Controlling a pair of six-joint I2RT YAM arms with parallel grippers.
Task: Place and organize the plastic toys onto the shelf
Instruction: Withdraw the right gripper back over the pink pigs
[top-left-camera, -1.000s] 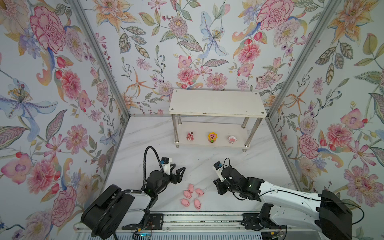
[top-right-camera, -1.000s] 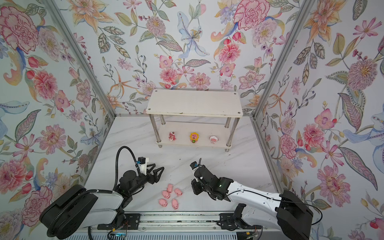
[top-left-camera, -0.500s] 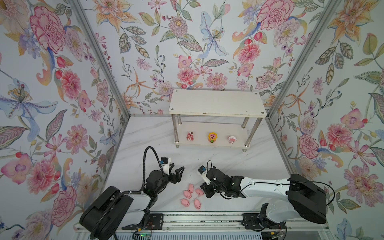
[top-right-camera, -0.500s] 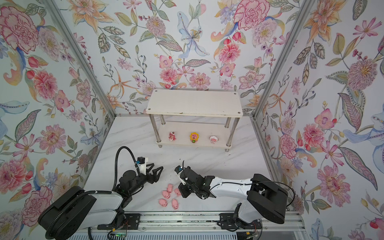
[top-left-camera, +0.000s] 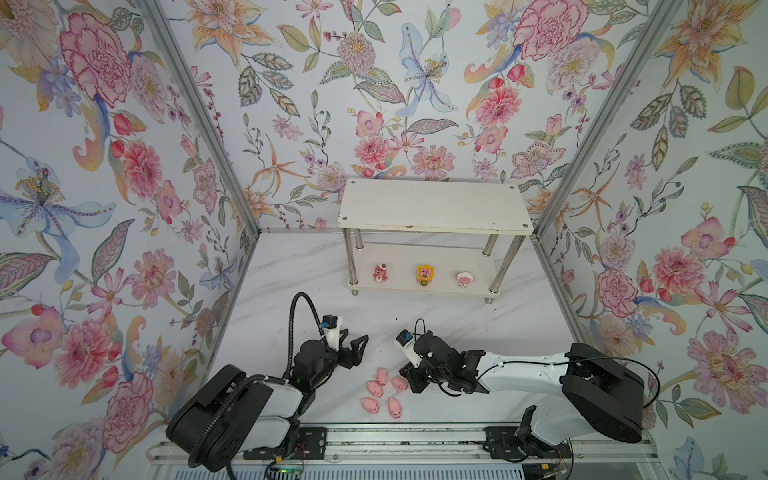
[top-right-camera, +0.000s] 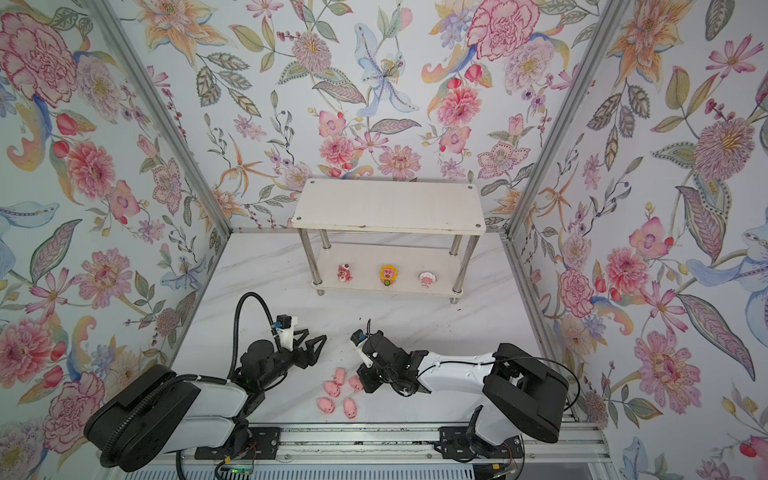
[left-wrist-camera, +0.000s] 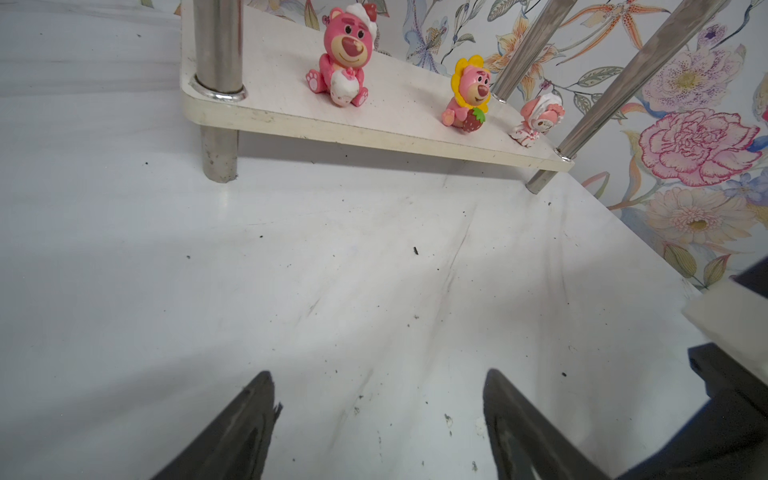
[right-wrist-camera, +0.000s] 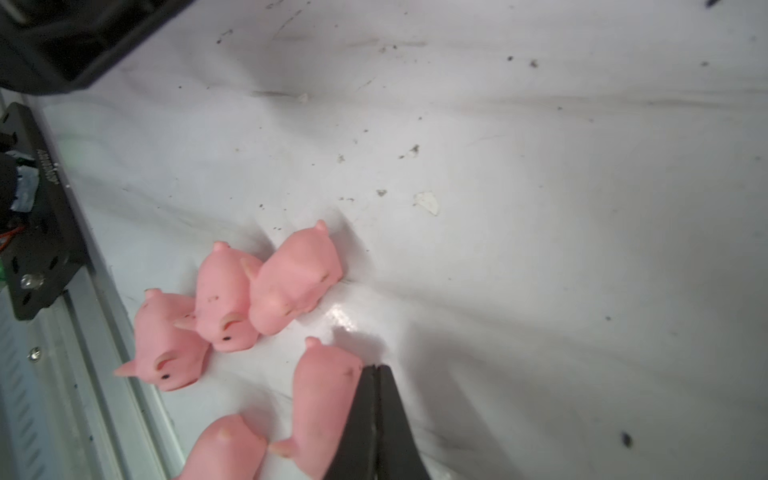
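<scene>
Plastic toys sit in two places. Five small plain pink pigs (top-left-camera: 375, 388) bunch on the white marbled worktop (top-left-camera: 291, 282) near the middle of its front edge. A red-pink bear figurine (left-wrist-camera: 343, 62), a yellow-petalled pink-faced figurine (left-wrist-camera: 467, 95) and a pink-and-white figurine (left-wrist-camera: 538, 118) stand in a row along the front edge of the lower board of the white two-tier shelf with chrome legs (top-left-camera: 434, 205), which stands at the worktop's back edge.

The change is in the right arm. A second ago the right gripper (right-wrist-camera: 376, 370) sat well to the right of the pigs; it has since swung across. Its jaws are pressed together with nothing between them, and they lie at the flank of the nearest pig (right-wrist-camera: 320, 399), touching or just beside it, I cannot tell which. I judge this to be an approach for a pick, so the jaws must part first.

The left gripper (top-left-camera: 353, 343) has not moved: its jaws are apart and empty, facing the shelf. The pigs and the shelf toys lie as before
</scene>
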